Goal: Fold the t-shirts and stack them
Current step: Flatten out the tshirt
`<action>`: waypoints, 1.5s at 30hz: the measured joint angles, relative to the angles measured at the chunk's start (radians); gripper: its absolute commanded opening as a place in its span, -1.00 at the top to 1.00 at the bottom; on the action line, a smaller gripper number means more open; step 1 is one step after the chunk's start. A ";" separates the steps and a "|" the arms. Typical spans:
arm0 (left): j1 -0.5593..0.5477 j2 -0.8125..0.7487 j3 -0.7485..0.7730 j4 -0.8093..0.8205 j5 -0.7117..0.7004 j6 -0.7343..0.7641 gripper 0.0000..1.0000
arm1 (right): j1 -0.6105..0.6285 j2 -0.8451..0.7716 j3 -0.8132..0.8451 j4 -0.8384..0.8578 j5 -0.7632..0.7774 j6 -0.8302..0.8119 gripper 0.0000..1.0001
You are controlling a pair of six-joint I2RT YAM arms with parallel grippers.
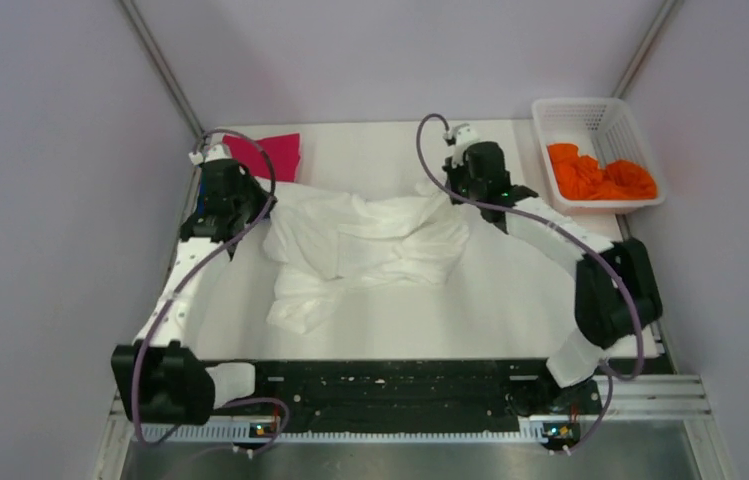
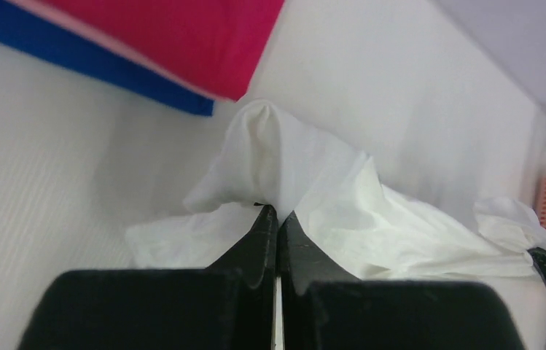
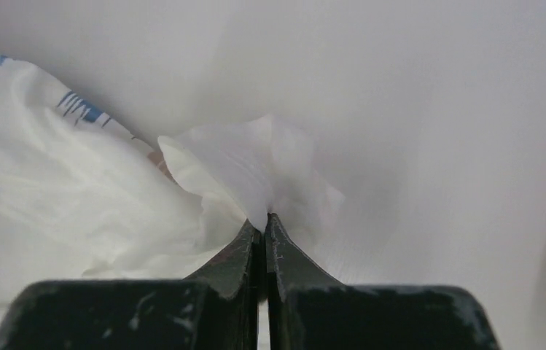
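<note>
Both pincers are clamped tight on the white t-shirt (image 1: 370,245), jaws pressed together with cloth between them. From my screen, the left gripper (image 2: 278,213) pinches a raised peak of fabric at the shirt's far-left corner. The right gripper (image 3: 264,219) pinches a small tuft at the shirt's far-right corner.

The shirt itself hangs crumpled, its far edge held well above the table (image 1: 490,310), strung between the two grips, with loose folds sagging toward the near side and one lobe trailing off near-left. It is not flat and not folded. The right wrist view shows a blue print (image 3: 80,108) on the cloth just left of that grip; I can't read it.

A magenta t-shirt (image 1: 268,155) sits just beyond the white shirt's far-left corner, folded flat. It rests on top of a blue t-shirt (image 2: 109,69), which I only catch as a strip along the magenta one's edge in the left wrist view. I can't tell whether that pile touches the white cloth.

Off to the white shirt's right and apart from it stands a white lattice basket (image 1: 590,103), with an orange t-shirt (image 1: 600,177) bunched up inside.
</note>
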 measured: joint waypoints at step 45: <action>0.000 -0.042 -0.159 0.233 0.085 -0.055 1.00 | -0.103 -0.652 -0.443 0.061 0.201 0.192 1.00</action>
